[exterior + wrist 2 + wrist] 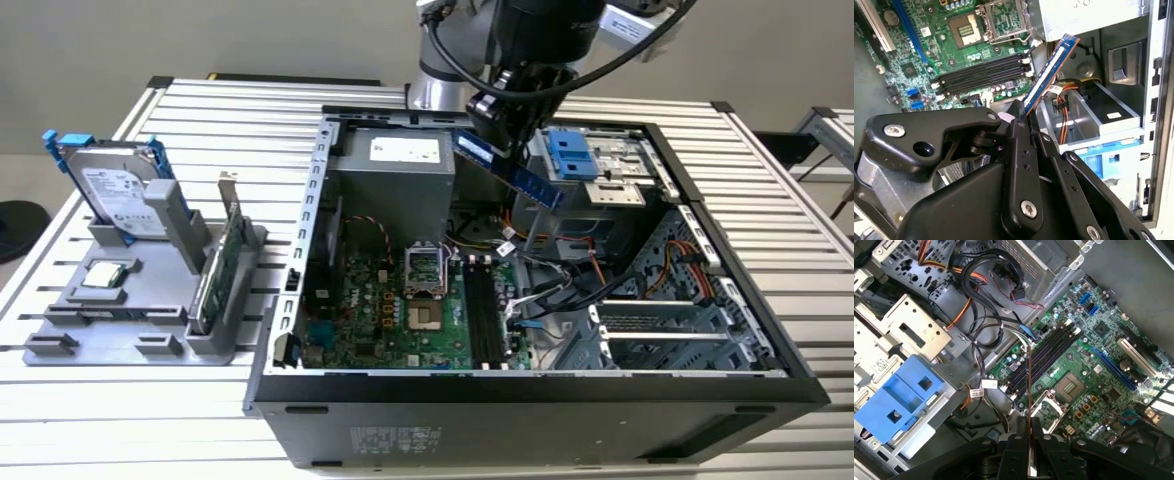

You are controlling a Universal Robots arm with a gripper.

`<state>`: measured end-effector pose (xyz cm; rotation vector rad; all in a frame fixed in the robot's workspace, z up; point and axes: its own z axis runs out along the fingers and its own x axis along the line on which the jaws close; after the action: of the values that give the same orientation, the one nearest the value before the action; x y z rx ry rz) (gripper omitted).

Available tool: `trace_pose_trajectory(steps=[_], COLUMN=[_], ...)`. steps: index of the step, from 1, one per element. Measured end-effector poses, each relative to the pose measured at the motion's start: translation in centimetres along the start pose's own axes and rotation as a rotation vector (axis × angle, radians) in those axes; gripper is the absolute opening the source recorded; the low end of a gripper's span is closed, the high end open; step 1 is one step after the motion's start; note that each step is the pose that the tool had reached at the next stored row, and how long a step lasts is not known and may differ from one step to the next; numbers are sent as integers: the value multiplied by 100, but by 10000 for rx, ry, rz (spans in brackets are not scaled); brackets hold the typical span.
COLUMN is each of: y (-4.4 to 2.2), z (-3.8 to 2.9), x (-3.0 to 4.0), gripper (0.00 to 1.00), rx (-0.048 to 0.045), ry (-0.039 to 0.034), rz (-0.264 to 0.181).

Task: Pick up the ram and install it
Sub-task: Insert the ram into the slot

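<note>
My gripper [491,135] is shut on the middle of the ram [527,182], a thin, long stick with dark chips. It hangs tilted in the air over the far part of the open computer case [287,300]. In the second wrist view the ram [1046,75] sticks out from between the black fingers [1016,145] toward the motherboard. In the first wrist view the ram [1028,385] shows edge-on, lined up near the black memory slots [1046,357]. Those slots [483,320] lie on the green motherboard well below the stick, which touches nothing in the case.
A grey holder [80,335] at the exterior view's left carries a silver hard drive [120,195] with blue rails and a green expansion card [220,270]. Inside the case are the power supply [394,180], a blue drive caddy [567,155], loose cables [979,325] and the processor socket [423,268].
</note>
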<state>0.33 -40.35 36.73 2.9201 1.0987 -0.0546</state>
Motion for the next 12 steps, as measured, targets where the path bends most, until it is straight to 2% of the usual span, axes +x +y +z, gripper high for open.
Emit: trace_pose_trajectory(steps=[12], y=[0], z=[0], x=[0], gripper=[0], rx=[67], ry=[-12], rz=[1655])
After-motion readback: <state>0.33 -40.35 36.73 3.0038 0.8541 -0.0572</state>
